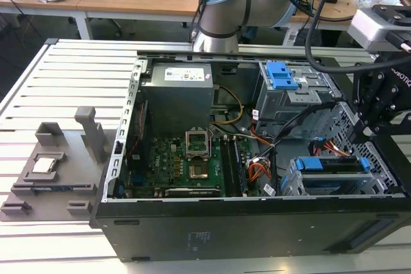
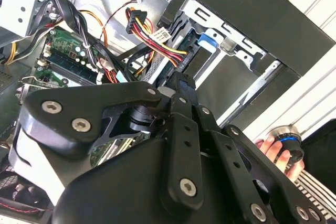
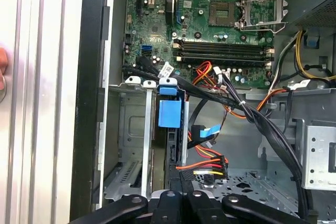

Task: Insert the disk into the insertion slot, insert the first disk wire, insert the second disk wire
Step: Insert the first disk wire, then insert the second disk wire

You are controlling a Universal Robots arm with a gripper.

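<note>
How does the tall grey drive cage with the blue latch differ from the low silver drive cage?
The tall grey cage stands higher; the low silver cage is wide and flat. The tall cage carries a blue latch on top; the low cage holds the disk in its blue frame. Both are sheet metal inside the case.

exterior view: high, oblique, well back — whole case (image 1: 244,229) | first wrist view: close, straight down inside | second wrist view: closer, tilted | shared by all — motherboard (image 1: 170,162)
</note>
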